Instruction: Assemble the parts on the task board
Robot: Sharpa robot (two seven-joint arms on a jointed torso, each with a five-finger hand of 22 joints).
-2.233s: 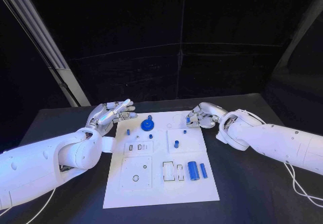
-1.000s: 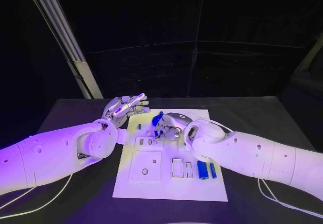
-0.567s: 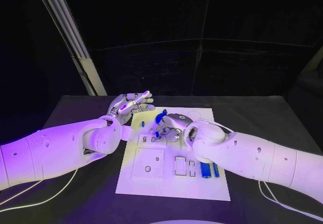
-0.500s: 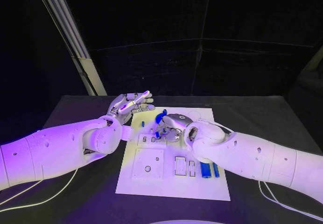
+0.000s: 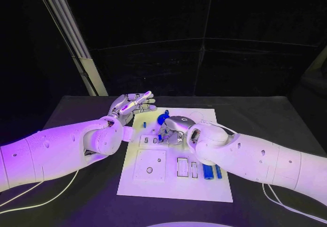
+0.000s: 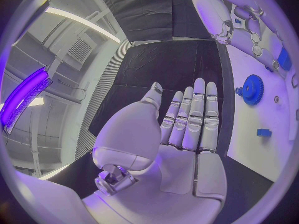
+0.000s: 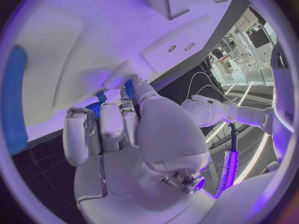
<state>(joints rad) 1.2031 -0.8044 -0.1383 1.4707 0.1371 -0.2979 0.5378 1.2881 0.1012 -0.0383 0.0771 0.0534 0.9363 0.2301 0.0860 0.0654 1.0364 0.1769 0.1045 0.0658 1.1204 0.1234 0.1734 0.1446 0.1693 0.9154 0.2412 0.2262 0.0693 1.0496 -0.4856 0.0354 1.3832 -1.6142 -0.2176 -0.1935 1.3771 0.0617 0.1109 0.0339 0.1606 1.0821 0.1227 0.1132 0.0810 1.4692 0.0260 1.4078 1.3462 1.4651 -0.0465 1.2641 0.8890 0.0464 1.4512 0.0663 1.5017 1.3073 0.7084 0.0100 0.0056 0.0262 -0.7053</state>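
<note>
Nearest the robot, the lower part of the task board [image 5: 174, 187] carries two blue cylinders [image 5: 212, 170] lying side by side just beside a pair of rectangular slots [image 5: 185, 167]; these parts are untouched. Further up, the right hand [image 5: 174, 130] hangs over the middle of the board, fingers curled downward around something small and blue [image 7: 99, 100]. It appears to pinch a short peg, though the fingers hide most of it, so the hold is likely rather than certain. Compared with earlier, this hand has moved well across the board, stopping over the small holes near the board's centre. That suggests the reach is over and an insertion is being lined up. Beyond it, the blue gear [image 5: 163, 117] sits on its post. At the board's far left edge the left hand [image 5: 131, 105] hovers flat and extended, holding nothing, as before.
</note>
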